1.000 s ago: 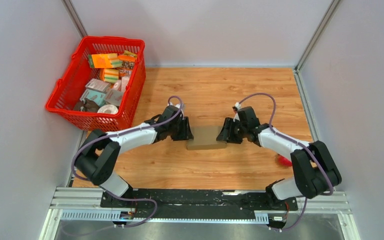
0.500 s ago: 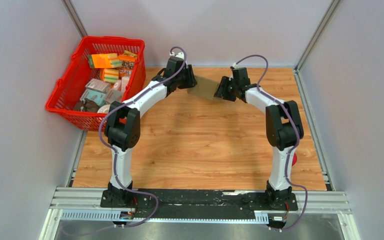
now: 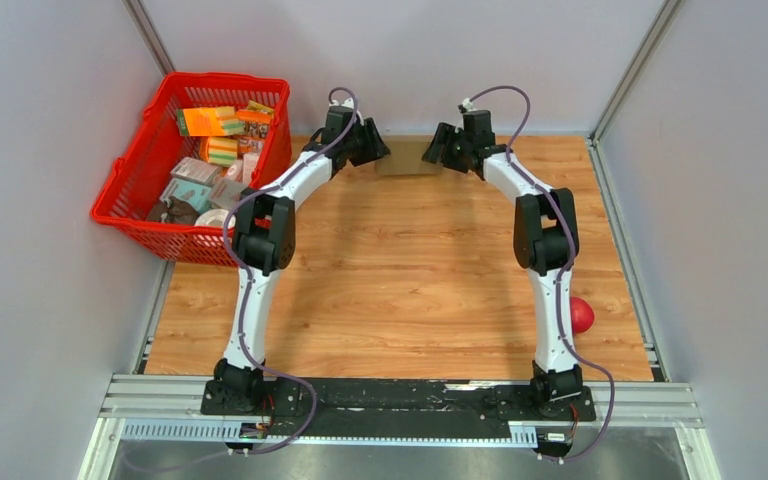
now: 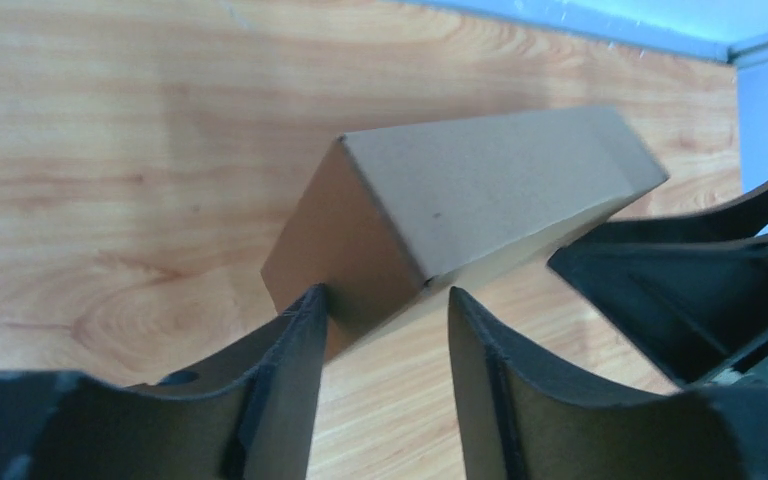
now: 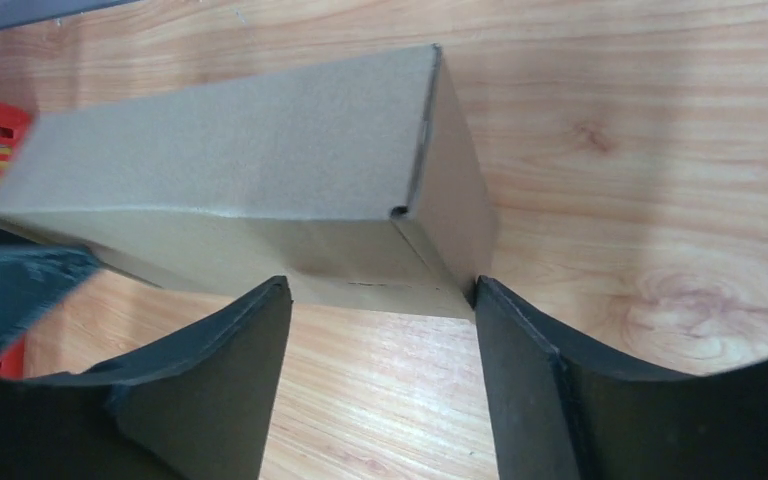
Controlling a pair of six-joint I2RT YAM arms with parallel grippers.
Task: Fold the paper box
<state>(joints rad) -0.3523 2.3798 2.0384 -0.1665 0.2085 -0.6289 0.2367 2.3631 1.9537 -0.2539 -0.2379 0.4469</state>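
The brown paper box [image 3: 407, 160] is closed into a long block and lies at the far edge of the table by the back wall. My left gripper [image 3: 380, 152] is at its left end and my right gripper [image 3: 436, 155] at its right end. In the left wrist view the left gripper [image 4: 385, 295] is open, the box's [image 4: 490, 190] end face just past the tips, and the left fingertip [image 4: 310, 300] touches it. In the right wrist view the right gripper [image 5: 380, 285] is open and empty, the box [image 5: 230, 160] just ahead of its tips.
A red basket [image 3: 222, 78] with several packets stands at the back left, close to the left arm. A red ball [image 3: 582, 315] lies at the right edge of the table by the right arm. The back wall is directly behind the box.
Both arms have stretched from the middle of the table to the far edge. The box moved with them, between the two grippers, up to the back wall.
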